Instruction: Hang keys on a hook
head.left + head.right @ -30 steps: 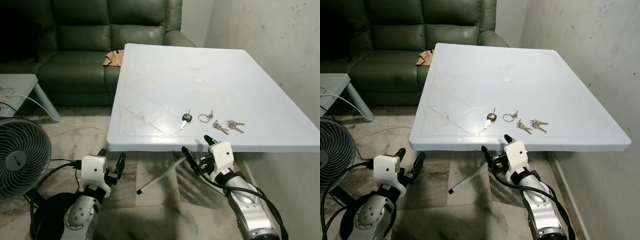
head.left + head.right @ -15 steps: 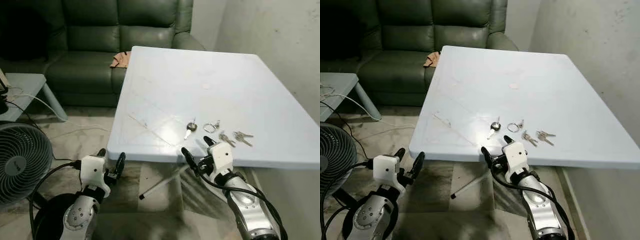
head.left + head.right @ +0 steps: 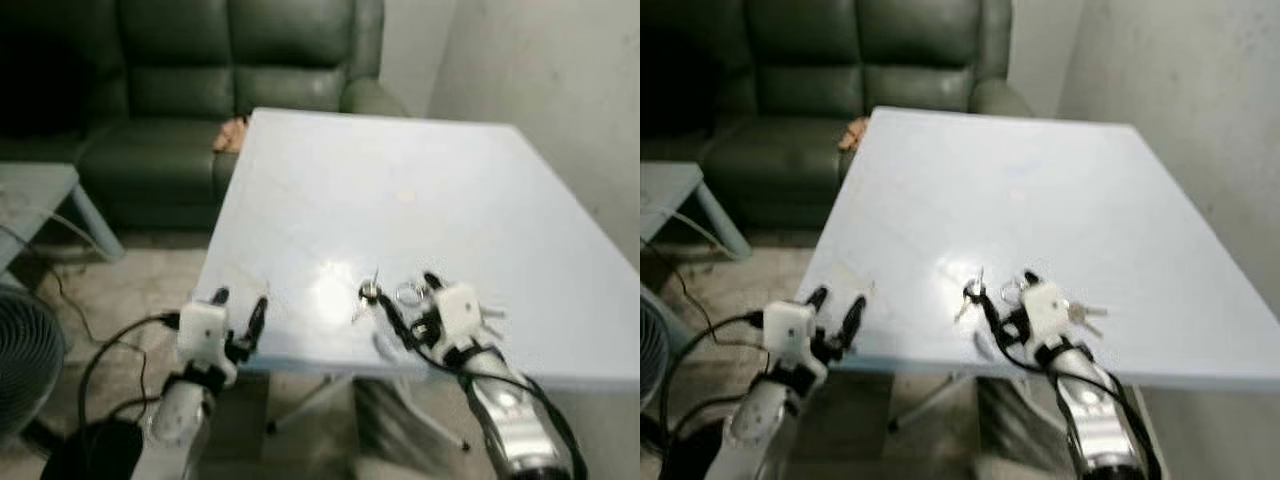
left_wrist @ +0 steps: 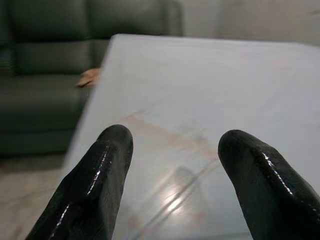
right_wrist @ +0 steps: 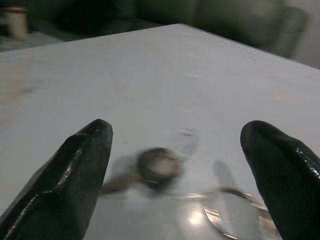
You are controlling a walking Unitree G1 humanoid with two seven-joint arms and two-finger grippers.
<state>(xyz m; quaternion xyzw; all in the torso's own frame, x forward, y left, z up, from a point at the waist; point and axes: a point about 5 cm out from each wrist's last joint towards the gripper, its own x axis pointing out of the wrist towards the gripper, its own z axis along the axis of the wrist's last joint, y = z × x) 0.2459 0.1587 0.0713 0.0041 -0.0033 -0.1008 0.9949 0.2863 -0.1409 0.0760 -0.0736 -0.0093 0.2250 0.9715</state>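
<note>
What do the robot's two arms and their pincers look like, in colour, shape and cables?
Both arms are silver and rounded, each ending in a white, boxy wrist block. The left pincer and the right pincer each have two long black fingers, glossy with rounded tips. A black cable loops along each arm.

We see a pale blue table (image 3: pixel 420 160) across the middle of the frame, its top scuffed with faint brownish lines near the left edge. Behind it, in the upper left, stands a dark green sofa (image 3: pixel 170 100) — a small tan thing (image 3: pixel 231 132) lies on its seat, just beside the table's far left corner. At the far left is a low grey side table (image 3: pixel 35 190), and in the lower left corner a fan (image 3: pixel 20 360). A cable (image 3: pixel 60 290) trails over the tiled floor (image 3: pixel 130 280) — blurred. A bare wall (image 3: pixel 560 90) fills the upper right.
</note>
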